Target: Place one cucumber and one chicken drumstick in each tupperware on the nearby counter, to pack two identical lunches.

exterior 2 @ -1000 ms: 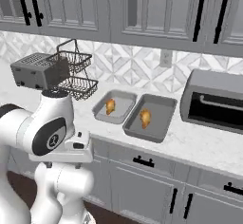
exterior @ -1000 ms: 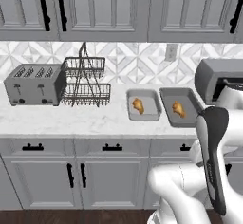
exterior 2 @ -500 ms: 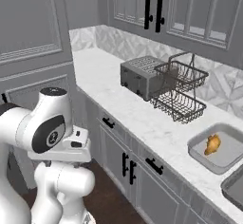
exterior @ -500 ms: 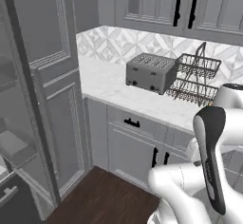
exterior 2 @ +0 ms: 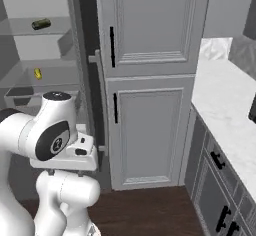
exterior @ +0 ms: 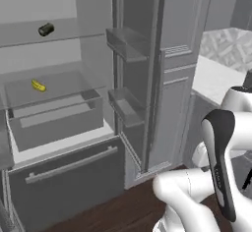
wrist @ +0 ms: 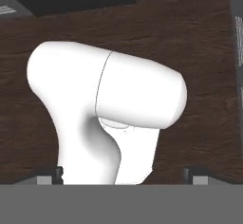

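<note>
My left base camera sits behind the arm and looks forward and down into the open fridge, fairly near, with the counter at the far right. My right base camera faces the same fridge from further right, so the tall cabinet beside it takes the middle and the counter runs off right. My hand camera points straight down at the wood floor.

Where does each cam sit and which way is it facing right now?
Left base view: behind the arm's left, facing the open fridge; white arm at lower right.
Right base view: behind its right, facing tall grey cabinet doors and the counter; arm lower left.
Hand view: pointing down at the dark wood floor.
Both base views share the fridge, with a dark green item and a banana on its shelves.
</note>
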Robot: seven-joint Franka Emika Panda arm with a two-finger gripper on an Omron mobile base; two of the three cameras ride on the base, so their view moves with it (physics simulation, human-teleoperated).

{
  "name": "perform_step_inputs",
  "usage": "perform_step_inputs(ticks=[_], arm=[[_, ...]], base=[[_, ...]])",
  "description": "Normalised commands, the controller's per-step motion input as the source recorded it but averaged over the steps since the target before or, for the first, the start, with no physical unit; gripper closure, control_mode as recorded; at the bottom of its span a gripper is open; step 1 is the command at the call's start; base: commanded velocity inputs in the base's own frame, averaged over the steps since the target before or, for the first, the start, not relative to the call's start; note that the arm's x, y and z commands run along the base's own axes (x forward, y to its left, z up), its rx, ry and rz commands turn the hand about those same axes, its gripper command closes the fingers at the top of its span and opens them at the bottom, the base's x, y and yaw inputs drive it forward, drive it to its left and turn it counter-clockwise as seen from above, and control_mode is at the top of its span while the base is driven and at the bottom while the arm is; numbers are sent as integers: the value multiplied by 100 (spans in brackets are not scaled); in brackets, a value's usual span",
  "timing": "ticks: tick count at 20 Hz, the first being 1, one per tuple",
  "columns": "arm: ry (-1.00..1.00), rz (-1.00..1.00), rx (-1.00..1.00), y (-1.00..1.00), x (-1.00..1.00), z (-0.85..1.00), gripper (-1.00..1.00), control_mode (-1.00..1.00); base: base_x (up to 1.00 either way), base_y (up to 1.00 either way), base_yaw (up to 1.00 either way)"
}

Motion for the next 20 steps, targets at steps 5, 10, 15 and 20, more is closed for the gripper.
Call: perform_step_inputs(ticks=[5, 10, 15, 20], arm=[[0, 0, 0, 0, 0, 0, -100, 100], [0, 0, 0, 0, 0, 0, -100, 100], [0, 0, 0, 0, 0, 0, -100, 100], [0, 0, 0, 0, 0, 0, -100, 100]], base=[[0, 88, 77], [40, 62, 31], [90, 33, -10], [93, 3, 1]])
